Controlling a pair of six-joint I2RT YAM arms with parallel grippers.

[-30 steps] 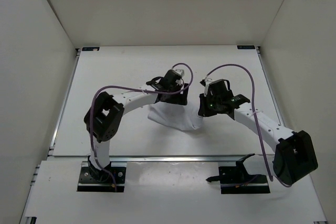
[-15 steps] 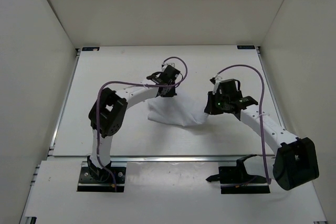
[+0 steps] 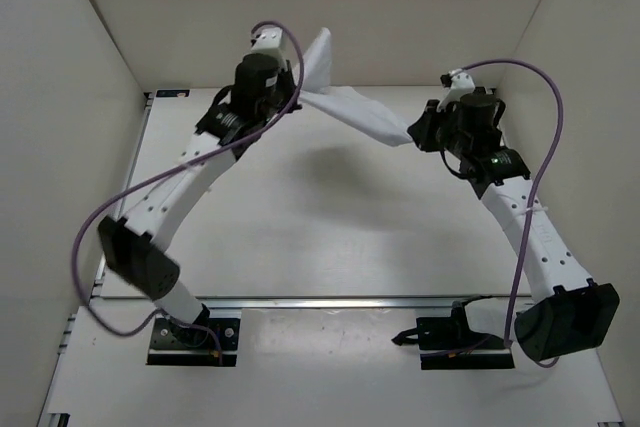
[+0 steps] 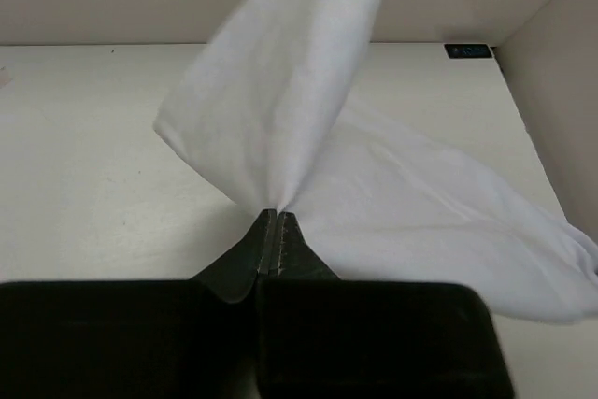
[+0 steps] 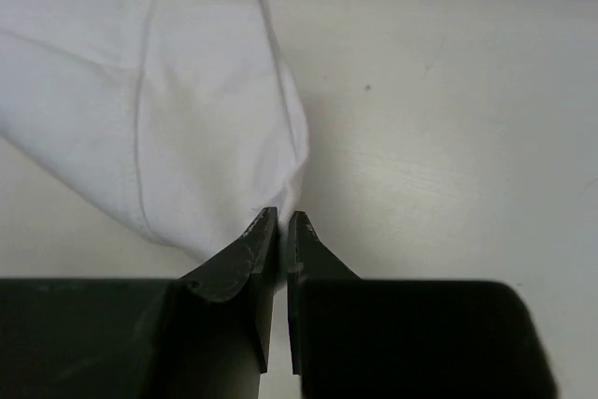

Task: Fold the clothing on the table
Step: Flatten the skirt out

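Fig.: clothing point(image 3: 352, 112) held taut above far end of table point(image 3: 300, 247), long axis running L–R; left gripper point(image 4: 274, 221) clenched on one end, right gripper point(image 5: 283, 220) clenched on other; garment lies inward of each pincer, approx. equally near both

Plain off-white walls point(image 3: 420, 7) stand on three sides.

clothing point(image 4: 402, 203): thin white cloth, soft, matt, with a stitched seam
bench point(image 3: 300, 227): smooth matt white top
edge rails point(image 3: 300, 300): bare metal
left tool point(image 4: 274, 223): black, matt, plastic-looking
right tool point(image 5: 283, 223): black, matt, plastic-looking
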